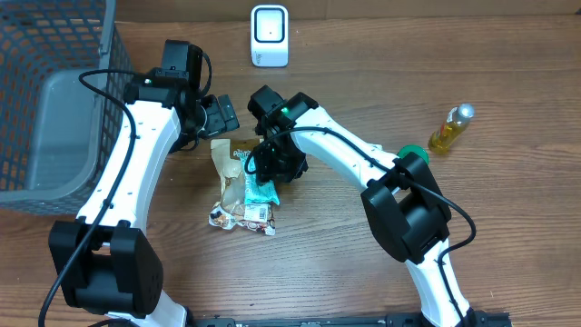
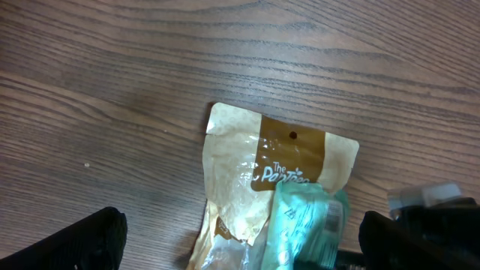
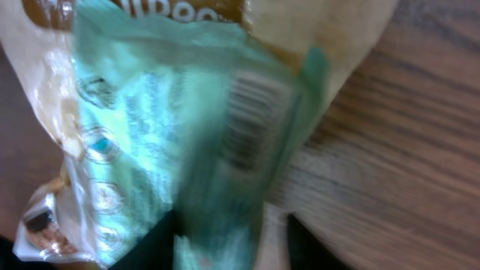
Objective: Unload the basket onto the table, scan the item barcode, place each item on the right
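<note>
**Teal packet (image 1: pixel 260 192) at my right pincer (image 1: pixel 270 171)**

The packet lies on a tan snack bag (image 1: pixel 225 163) on the table (image 1: pixel 363 272), and it reaches up between my right fingers. The close view is blurred, so I cannot tell whether I pinch it. Its barcode (image 3: pixel 251 120) faces my wrist camera. My left pincer (image 1: pixel 222 113) hangs spread wide near the bag's top edge.

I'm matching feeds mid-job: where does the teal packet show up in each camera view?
Overhead: teal packet near the middle of the picture, lying on the tan snack bag.
Left wrist: teal packet at bottom, right of centre, overlapping the bag.
Right wrist: teal packet fills the middle, blurred, its barcode facing the camera.
Shared landmark: the tan snack bag beneath it in all three views.
</note>
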`<state>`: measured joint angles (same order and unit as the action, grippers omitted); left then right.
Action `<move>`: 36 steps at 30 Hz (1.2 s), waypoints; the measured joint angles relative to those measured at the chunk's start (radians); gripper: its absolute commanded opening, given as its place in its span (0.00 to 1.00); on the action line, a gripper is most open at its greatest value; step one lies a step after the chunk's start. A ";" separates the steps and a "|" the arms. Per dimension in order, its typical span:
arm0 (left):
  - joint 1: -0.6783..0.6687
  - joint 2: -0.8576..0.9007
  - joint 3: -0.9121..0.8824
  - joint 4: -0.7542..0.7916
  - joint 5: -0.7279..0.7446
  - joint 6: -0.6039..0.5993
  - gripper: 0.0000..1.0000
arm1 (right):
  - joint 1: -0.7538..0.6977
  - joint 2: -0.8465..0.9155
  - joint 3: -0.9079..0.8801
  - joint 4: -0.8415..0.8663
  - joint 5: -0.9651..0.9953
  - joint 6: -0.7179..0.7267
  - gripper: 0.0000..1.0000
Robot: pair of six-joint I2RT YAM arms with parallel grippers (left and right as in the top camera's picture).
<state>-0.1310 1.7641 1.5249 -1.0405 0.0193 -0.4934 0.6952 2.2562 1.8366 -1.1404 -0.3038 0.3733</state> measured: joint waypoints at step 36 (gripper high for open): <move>0.000 0.000 0.000 0.000 0.000 0.000 1.00 | -0.189 -0.030 -0.006 0.014 -0.004 -0.033 0.16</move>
<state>-0.1310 1.7641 1.5249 -1.0401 0.0193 -0.4934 0.5064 2.2261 1.8305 -1.1259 -0.3077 0.3401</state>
